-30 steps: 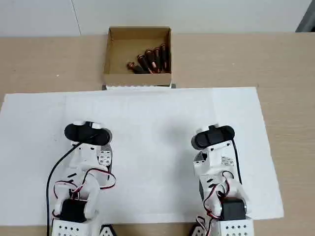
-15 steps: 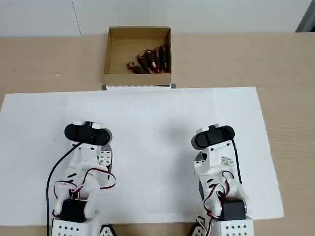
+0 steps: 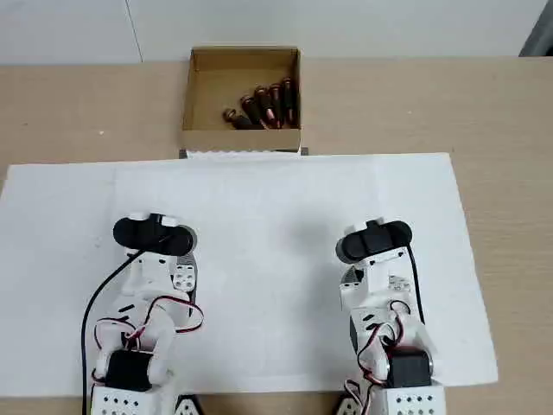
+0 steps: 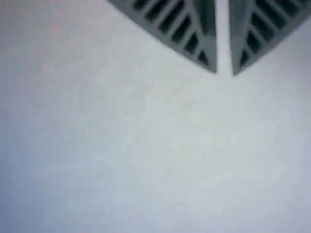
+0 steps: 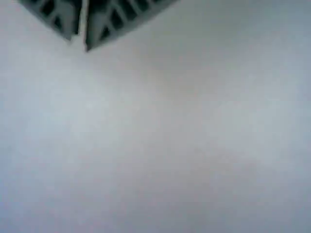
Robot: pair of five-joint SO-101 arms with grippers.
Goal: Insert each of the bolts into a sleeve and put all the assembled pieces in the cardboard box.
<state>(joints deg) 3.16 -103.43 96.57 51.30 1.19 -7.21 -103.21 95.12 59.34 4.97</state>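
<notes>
Dark, copper-tipped bolt-and-sleeve pieces (image 3: 262, 108) lie clustered inside the open brown cardboard box (image 3: 212, 86) on the wooden surface (image 3: 86, 104). They look small, stiff and smooth, likely to roll, so they are best pinched mid-sleeve. The left pincer (image 4: 223, 68) and the right pincer (image 5: 81, 43) are clenched empty above the white paper sheet (image 3: 276, 216).

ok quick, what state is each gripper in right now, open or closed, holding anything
left gripper: jaws closed but for a thin slit, holding nothing
right gripper: jaws closed, holding nothing
</notes>
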